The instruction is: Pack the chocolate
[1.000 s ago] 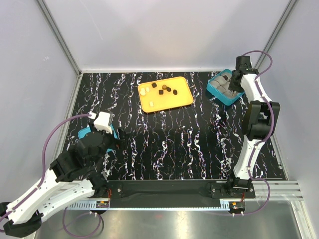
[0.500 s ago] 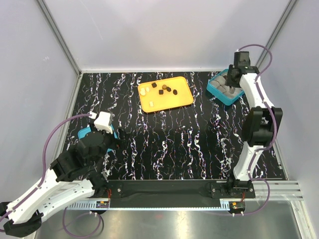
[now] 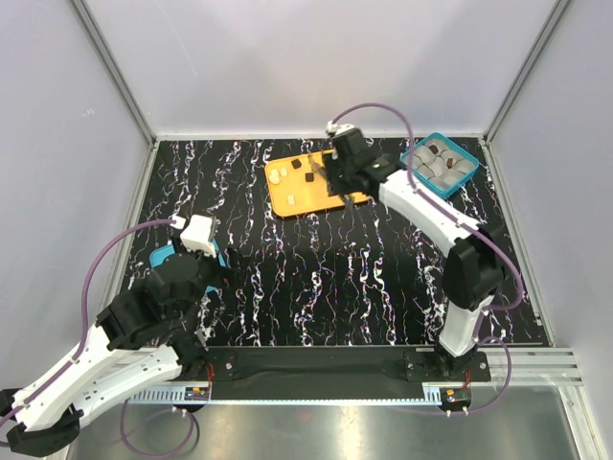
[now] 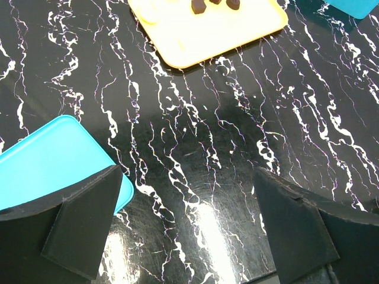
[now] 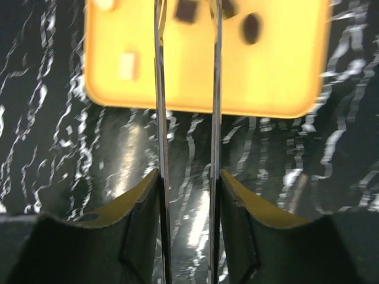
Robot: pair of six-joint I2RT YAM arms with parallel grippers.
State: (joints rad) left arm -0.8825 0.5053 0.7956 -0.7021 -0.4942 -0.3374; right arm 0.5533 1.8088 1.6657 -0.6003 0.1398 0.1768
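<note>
The chocolate lies on the orange tray (image 3: 321, 196): dark lumps (image 3: 311, 175) and cream ovals (image 3: 276, 176). My right gripper (image 3: 337, 180) hovers over the tray's right half. In the right wrist view its thin metal blades (image 5: 159, 89) stand apart with nothing between them, and a dark lump (image 5: 186, 10) lies just ahead in line with the gap. More chocolate (image 5: 250, 28) and a cream piece (image 5: 126, 65) lie beside it. My left gripper (image 4: 189, 219) is open and empty, high over the table at the near left (image 3: 218, 268).
The teal box with grey cups (image 3: 442, 163) stands at the back right, apart from the tray. A flat teal lid (image 4: 47, 160) lies by my left gripper's left finger, also in the top view (image 3: 165, 255). White walls enclose the table.
My right arm has swung left from above the teal box to above the orange tray. The left arm has not moved.
</note>
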